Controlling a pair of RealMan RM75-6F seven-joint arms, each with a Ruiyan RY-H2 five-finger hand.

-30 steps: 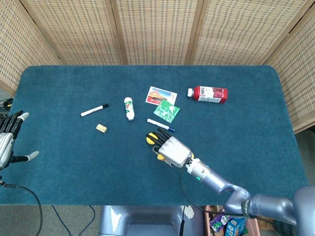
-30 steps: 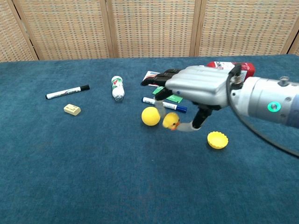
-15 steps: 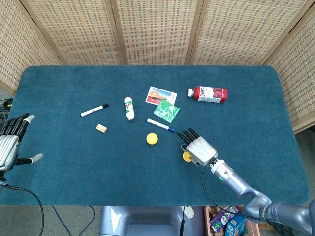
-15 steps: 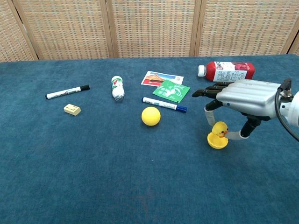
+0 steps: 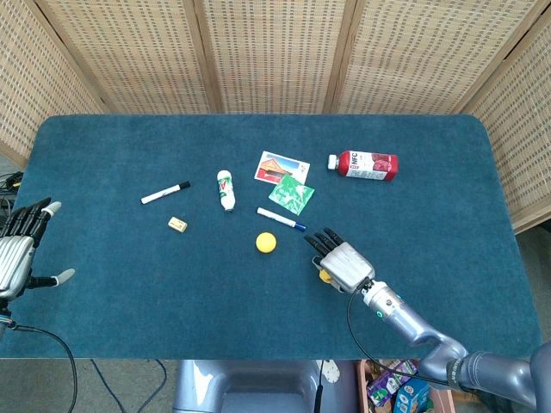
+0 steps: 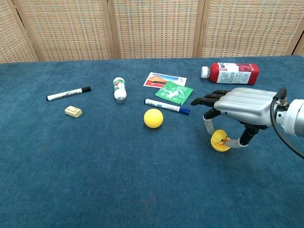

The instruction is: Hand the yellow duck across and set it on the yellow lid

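Under the right hand (image 6: 244,104), yellow duck (image 6: 219,139) sits upright on yellow lid (image 6: 222,147).

The right hand (image 6: 240,105) has a flat silver metal back and black fingers (image 6: 205,100) with pale grey tips. Its wrist is a silver-grey tube, and a thin black cable (image 6: 280,123) runs along it at the right edge of the chest view. In the head view, a small green light (image 5: 377,313) shows on the forearm. The left hand (image 5: 19,255), at the left edge, is silver too, with dark fingers and light tips.
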